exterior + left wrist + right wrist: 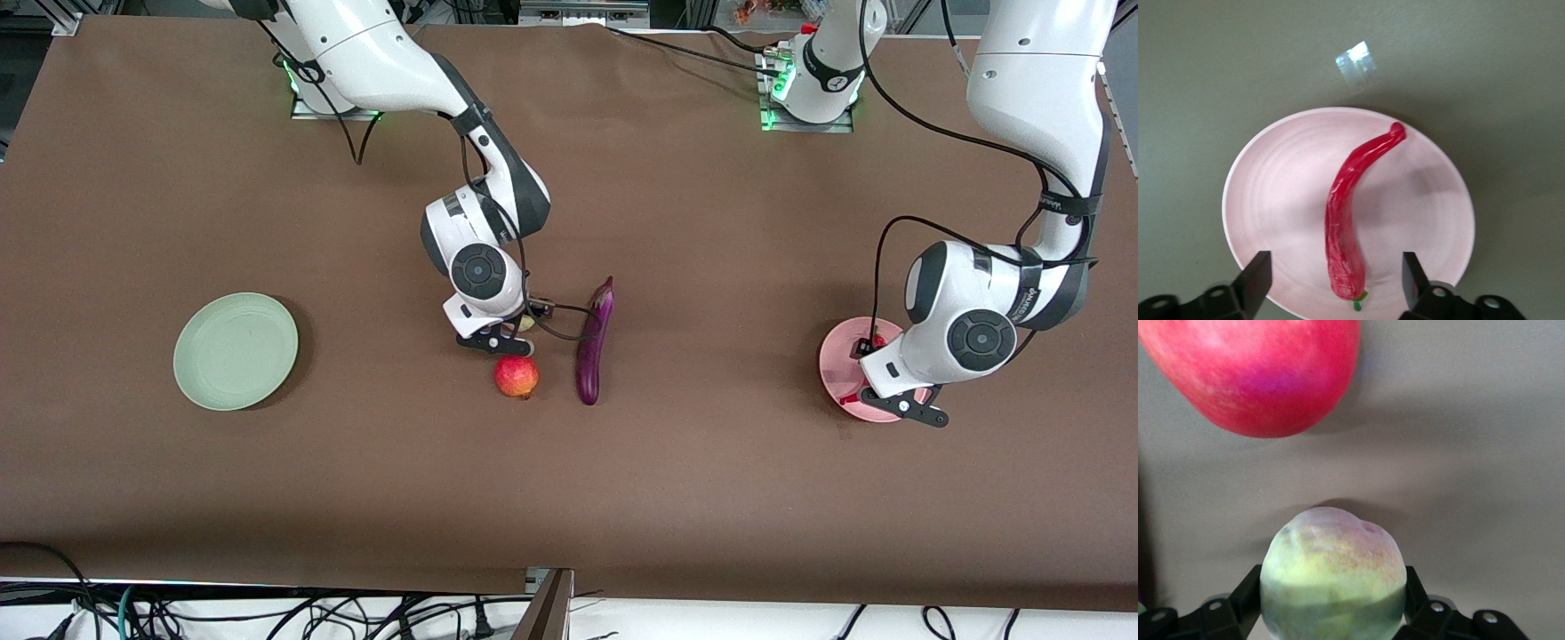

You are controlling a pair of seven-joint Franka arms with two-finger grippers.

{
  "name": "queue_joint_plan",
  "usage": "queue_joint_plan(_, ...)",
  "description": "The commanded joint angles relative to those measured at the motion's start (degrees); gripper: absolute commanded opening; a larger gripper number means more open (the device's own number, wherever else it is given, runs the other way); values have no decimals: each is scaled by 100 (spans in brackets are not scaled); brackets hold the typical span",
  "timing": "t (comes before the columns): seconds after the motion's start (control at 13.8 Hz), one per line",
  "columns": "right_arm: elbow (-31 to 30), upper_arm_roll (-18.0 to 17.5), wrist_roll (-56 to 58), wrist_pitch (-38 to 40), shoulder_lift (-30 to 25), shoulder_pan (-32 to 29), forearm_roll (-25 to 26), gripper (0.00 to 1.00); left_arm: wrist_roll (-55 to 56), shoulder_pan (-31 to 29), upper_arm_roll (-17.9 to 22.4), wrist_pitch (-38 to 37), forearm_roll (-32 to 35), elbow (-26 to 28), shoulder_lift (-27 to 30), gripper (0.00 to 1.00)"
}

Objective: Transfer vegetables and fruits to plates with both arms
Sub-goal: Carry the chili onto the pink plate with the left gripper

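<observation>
Nearest the front camera lies the red apple-like fruit point(516, 376) on the desk point(676, 498), which serves as landmark. Just beside it, toward the left arm's end, lies the eggplant point(594, 342). Farther from the camera than the apple-like fruit, and close to it, sits the peach point(1333, 578), with the right gripper point(1333, 600) down around it. The mint green plate point(236, 350) lies well apart toward the right arm's end and bears nothing. The pink plate point(1281, 200) lies well apart toward the left arm's end, with the chili pepper point(1350, 220) resting in it.

Risks, as judged:
- The peach is round and held low on its sides; a weak grip could let it roll out on lifting.
- The apple-like fruit lies close to the right gripper; a sideways move could knock it rolling.
- The chili pepper's stem end lies near the pink plate's rim; a careless retreat of the left gripper point(1335, 283) could drag it off.

Jaws:
- Right: closed against both sides of the peach, grasping it.
- Left: spread wide, released, hanging over the pink plate astride the chili pepper's stem end without touching it.
</observation>
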State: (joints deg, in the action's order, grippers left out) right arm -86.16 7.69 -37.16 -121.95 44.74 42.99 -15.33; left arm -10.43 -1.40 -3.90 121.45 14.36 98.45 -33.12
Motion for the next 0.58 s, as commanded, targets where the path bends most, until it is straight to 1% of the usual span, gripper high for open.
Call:
queue_joint_plan(0.0,46,109,384,196,-87,-45,-93,21,-3,-1,-286,-182,-135,140,271,100)
queue_joint_plan(0.22,126,364,1076,1328,-649,-536,-102,21,146,-1,-646,-209,-153,131,332,100)
queue_joint_plan(0.29,117,451,1253,1749,-799,-729,-85,21,356,-1,-856,-279,-292,96,332,100)
queue_joint_plan(0.36,126,600,1438,2171,-922,-931,-32,21,706,-1,-1093,-349,-598,-35,332,100)
queue_joint_plan(0.43,126,854,1875,2428,-975,-1064,-14,21,1118,43,-1304,-419,-853,-132,306,100)
queue_joint_plan(0.51,126,1205,2436,2517,-976,-1187,-58,21,1583,182,-1507,-420,-986,-194,289,100)
